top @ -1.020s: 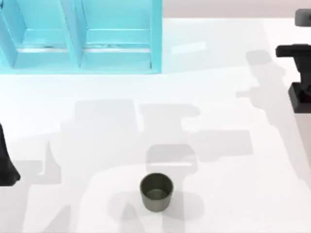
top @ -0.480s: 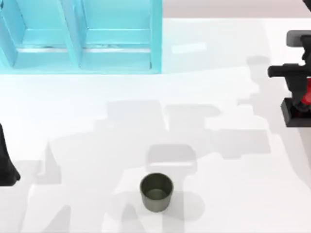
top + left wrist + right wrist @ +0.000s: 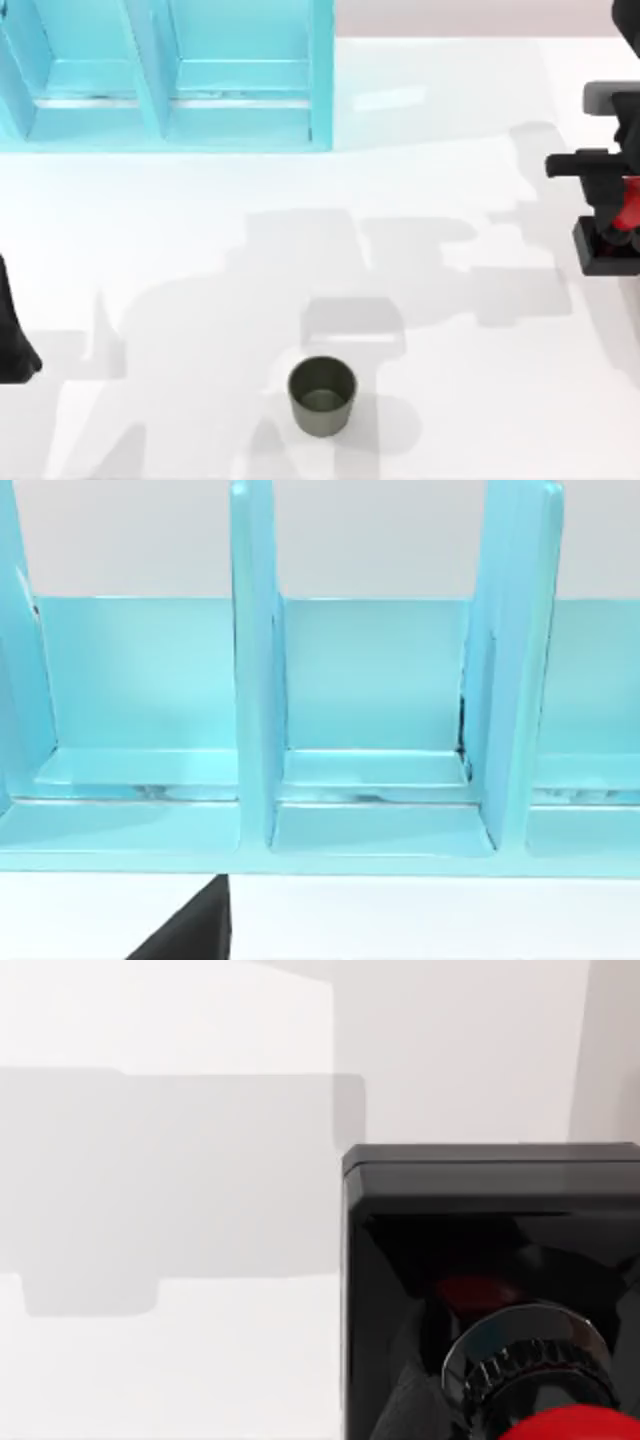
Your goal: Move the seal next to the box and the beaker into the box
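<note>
**A:** The right gripper [image 3: 612, 215] sits at the table's right edge, clamped on the seal [image 3: 612, 243], whose red knob shows between the fingers. Carry it level and leftward, then set it down just beside the box [image 3: 322, 80], clear of the wall.

**B:** And the beaker [image 3: 322, 396]?

**A:** Upright near the front, centre. The left gripper [image 3: 14, 335] waits at the left edge; I cannot tell its fingers.

**B:** What's changed?

**A:** The seal has come further into sight, slightly nearer and leftward.
</note>
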Robot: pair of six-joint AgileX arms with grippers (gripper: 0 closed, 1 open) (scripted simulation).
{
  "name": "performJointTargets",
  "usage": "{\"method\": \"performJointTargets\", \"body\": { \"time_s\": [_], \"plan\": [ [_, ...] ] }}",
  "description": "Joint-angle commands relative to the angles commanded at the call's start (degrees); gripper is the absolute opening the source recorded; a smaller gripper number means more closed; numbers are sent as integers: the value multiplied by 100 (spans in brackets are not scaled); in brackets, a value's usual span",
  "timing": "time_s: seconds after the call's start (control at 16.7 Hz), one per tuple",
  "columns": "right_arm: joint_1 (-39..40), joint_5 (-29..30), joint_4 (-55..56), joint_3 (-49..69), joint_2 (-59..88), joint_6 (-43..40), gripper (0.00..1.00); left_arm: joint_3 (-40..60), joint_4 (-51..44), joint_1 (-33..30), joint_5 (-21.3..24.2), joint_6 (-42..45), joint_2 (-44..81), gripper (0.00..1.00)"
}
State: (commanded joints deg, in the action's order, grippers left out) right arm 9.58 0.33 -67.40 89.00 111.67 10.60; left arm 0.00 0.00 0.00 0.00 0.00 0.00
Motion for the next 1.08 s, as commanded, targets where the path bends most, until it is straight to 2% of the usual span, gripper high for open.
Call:
{"method": "performJointTargets", "body": {
  "time_s": [0.72,1.08],
  "plan": [
    [0,0,0,0,0,0,98,0,0,0,0,0,0,100],
    [0,0,0,0,0,0,100,0,0,0,0,0,0,100]
  ]
}}
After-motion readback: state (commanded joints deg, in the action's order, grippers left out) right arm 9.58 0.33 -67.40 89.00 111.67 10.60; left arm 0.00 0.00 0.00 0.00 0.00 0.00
